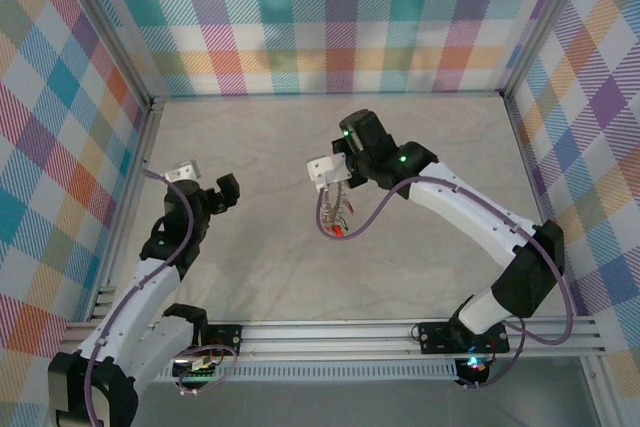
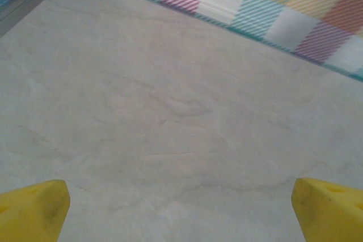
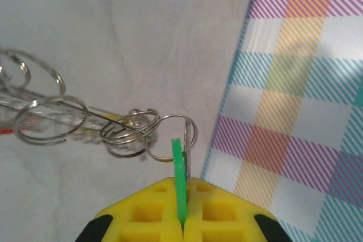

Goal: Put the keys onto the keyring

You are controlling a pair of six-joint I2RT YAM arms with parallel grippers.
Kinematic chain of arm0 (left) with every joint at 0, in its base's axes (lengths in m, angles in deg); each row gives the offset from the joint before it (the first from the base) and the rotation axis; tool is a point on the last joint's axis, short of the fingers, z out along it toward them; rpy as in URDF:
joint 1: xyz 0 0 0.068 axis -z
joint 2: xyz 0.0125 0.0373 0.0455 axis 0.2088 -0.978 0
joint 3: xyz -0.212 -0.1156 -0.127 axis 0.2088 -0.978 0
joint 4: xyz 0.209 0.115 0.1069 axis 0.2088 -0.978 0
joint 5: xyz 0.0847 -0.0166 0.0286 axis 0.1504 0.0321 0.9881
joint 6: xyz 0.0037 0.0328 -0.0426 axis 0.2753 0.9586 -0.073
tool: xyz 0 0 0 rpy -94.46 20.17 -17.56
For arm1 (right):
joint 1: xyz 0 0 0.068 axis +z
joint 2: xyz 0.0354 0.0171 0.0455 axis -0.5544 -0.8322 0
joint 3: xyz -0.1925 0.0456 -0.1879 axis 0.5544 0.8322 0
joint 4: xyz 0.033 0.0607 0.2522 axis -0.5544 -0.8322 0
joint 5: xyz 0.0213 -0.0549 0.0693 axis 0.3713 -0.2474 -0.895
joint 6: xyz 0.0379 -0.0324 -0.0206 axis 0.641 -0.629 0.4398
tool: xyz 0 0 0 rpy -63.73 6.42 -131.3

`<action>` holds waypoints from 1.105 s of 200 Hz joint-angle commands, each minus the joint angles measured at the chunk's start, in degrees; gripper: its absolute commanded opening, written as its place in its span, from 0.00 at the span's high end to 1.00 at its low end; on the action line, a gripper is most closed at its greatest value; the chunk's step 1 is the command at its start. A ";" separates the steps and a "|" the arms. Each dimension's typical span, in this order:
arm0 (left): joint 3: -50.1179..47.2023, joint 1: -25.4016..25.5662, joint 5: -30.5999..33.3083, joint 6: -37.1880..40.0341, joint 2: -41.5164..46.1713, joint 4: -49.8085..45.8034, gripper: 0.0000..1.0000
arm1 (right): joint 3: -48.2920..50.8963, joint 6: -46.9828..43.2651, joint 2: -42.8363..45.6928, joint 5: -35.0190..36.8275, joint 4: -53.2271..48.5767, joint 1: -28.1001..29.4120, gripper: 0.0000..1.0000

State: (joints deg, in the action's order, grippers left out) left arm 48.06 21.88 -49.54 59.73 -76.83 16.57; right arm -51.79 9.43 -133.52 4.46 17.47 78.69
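Keys: a bunch of keys (image 1: 336,213) (image 1: 333,187) is hung just beneath the right pincer. One key, marked by a green tag (image 3: 178,165), is pinched edge-on between the yellow fingers (image 3: 142,216).
Keyring: a thin silvery wire (image 3: 96,117), taken for the keyring seen edge-on, is run out from the fingertips. It is threaded through several small split rings (image 3: 127,131); its full loop cannot be made out.
Red tag: a red tag (image 1: 340,232) is seen at the end of the bunch farthest from the pincer. Whether it touches the table cannot be told.
Right pincer: it is clenched on the green-tagged key and pointed downward.
Left pincer: the left pincer (image 2: 181,208) is released, its yellow fingertips (image 2: 34,211) spread wide with nothing between them. It is held well apart from the bunch.
Table: a pale marbled table (image 2: 170,111) is spread beneath both pincers.
Walls: plaid walls (image 3: 300,83) are stood beyond the right pincer.
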 commanded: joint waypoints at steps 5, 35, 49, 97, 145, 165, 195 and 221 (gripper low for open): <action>-0.64 -2.50 -0.17 -1.30 1.72 -2.99 0.00 | -2.22 5.31 -0.67 -2.26 0.15 3.16 1.00; -1.01 -4.26 -0.36 -1.20 2.72 -4.13 0.00 | -1.82 7.20 -2.32 -3.33 1.15 5.36 1.00; -1.01 -4.89 -0.39 -0.94 2.90 -4.47 0.00 | -2.12 8.21 -3.63 -4.08 1.84 6.37 1.00; -2.15 -5.61 -0.88 -0.65 2.63 -4.74 0.00 | 2.68 10.54 -4.73 -5.55 5.50 6.94 1.00; -3.69 -5.63 0.69 -0.15 2.21 -4.51 0.00 | 16.21 10.68 1.03 -8.51 9.89 5.83 1.00; -3.78 -5.71 1.94 -0.18 0.93 -3.87 0.00 | 20.90 10.43 3.19 -8.61 10.71 4.50 1.00; -4.85 -5.76 5.40 -1.63 -0.73 -1.28 0.00 | 27.78 11.61 7.13 -7.42 12.03 2.94 1.00; -6.18 -5.75 7.33 -1.86 -2.12 2.59 0.00 | 33.18 13.86 10.01 -5.68 11.69 2.20 1.00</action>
State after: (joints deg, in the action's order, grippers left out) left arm 43.38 16.98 -45.50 58.72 -77.92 14.59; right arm -22.32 20.16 -126.26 -1.90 27.90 81.44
